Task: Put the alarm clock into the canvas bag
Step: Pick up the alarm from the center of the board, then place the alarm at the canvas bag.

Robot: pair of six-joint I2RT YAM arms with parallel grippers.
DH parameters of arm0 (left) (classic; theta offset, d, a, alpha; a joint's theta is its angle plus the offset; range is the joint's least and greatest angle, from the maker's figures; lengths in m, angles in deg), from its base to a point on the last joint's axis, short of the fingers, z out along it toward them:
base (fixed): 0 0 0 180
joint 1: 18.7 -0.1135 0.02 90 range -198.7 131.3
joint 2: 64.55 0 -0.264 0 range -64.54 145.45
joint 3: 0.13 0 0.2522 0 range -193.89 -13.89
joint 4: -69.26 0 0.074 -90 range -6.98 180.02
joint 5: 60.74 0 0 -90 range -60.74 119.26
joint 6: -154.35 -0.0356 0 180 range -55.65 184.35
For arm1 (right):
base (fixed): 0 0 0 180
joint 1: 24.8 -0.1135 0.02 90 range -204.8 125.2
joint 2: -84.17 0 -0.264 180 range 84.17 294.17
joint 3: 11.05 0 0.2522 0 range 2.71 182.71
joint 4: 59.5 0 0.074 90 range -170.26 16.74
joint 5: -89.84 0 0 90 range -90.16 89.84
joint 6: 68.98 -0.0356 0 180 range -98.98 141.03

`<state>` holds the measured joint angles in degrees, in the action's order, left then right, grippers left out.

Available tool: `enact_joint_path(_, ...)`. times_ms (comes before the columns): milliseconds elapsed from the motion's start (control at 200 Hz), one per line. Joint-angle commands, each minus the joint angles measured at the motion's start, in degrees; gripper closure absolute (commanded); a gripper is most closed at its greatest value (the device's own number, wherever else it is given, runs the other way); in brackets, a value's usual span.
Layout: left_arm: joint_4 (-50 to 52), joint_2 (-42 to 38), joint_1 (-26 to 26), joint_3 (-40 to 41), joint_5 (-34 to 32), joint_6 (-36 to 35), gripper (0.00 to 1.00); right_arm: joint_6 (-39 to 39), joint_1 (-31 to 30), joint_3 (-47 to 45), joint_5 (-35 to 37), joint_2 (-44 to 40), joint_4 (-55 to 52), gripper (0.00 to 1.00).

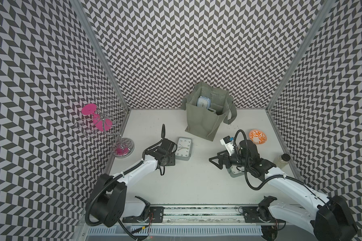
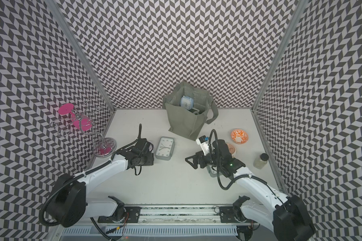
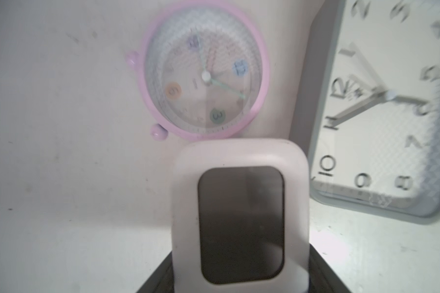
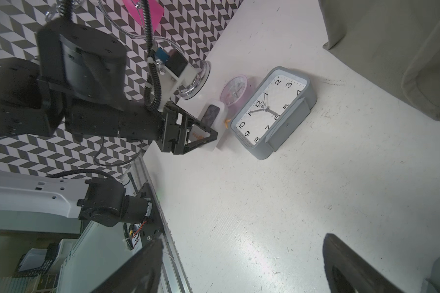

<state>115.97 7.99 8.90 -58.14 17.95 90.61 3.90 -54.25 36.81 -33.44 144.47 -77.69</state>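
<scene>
**White clock between my left jaws, bag open at the back**

The white counter [image 1: 196, 183] carries the canvas bag [image 1: 199, 123], upright and open near the back wall, with a blue square alarm clock [image 1: 203, 102] already inside. A grey rectangular alarm clock [image 1: 183, 148] lies face up in front of the bag. Beside it are a pink round alarm clock [image 3: 205, 73] and a small white digital clock [image 3: 240, 152]. My left jaws flank the white one; whether they press it, I cannot tell. My right jaws hang spread wide, holding nothing.
</scene>
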Motion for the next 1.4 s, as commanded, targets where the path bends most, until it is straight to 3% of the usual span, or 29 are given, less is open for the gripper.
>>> enact_joint_path(0,-0.60,-7.81,-0.10,-5.59,-2.68,-0.79,0.47,-0.92,0.01,0.80,-1.07,-4.81,1.89,0.04)
enact_joint_path(165,-6.36,-12.83,0.59,-13.38,-3.85,-9.11,0.49,-4.05,0.46,3.75,6.11,-13.08,3.11,0.05)
enact_joint_path(275,-14.87,-12.14,1.38,-17.92,0.05,-13.82,0.49,-5.25,3.16,8.54,7.76,-14.09,2.71,0.05)
enact_joint_path(396,-26.96,-8.44,3.63,-21.82,4.87,-18.24,0.50,-8.62,6.98,13.73,8.70,-11.62,3.33,0.07)
enact_joint_path(491,-32.37,-0.37,6.67,-27.79,4.97,-24.11,0.49,-13.77,8.87,15.92,8.61,-9.05,8.09,0.10)
enact_joint_path(836,-19.85,37.41,7.30,-71.27,8.37,-30.86,0.48,-14.42,10.24,25.84,16.82,-0.80,7.46,0.10)
enact_joint_path(1006,-12.86,51.11,5.78,-89.15,9.52,-32.24,0.48,-12.51,11.63,27.97,18.69,2.06,5.68,0.10)
enact_joint_path(1106,-11.60,55.15,4.05,-92.85,12.45,-31.51,0.49,-12.23,13.10,28.12,18.30,3.20,5.48,0.09)
enact_joint_path(1397,-6.30,61.06,-0.10,-93.91,20.78,-30.38,0.52,-12.50,17.26,27.50,15.54,4.91,6.01,0.09)
